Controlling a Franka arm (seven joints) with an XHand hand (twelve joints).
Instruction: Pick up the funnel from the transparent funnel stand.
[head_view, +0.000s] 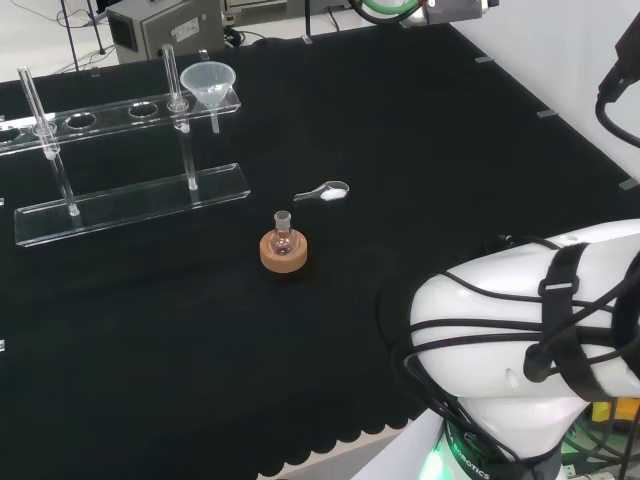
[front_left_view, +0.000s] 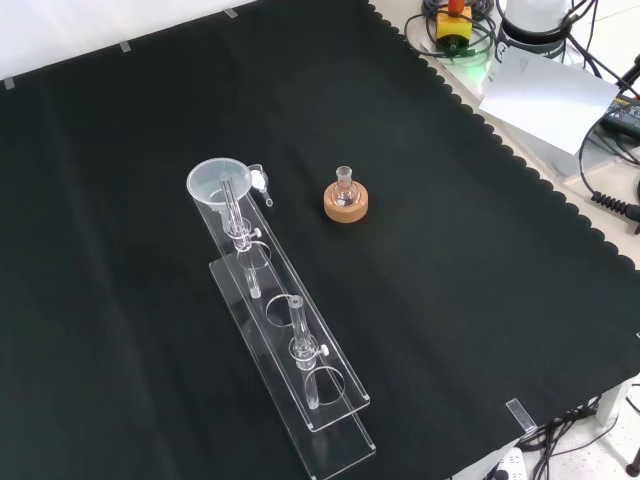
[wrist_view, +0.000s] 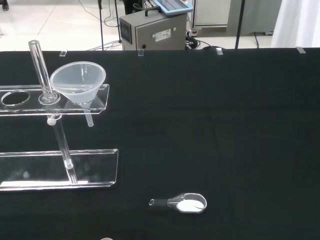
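At the end hole of the clear stand sits the funnel, upright; I judge it light, slippery plastic, best taken by its rim, and I cannot tell my hand's state.

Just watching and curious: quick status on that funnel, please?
Funnel seated in the end hole of the clear stand, untouched. Small scoop and flask on cork ring stand apart, not blocking.

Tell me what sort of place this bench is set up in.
Most likely a chemistry lab bench used for robot trials: a clear plastic funnel sits in a transparent funnel stand, a small glass flask rests on a cork ring, and a clear scoop of white powder lies nearby.
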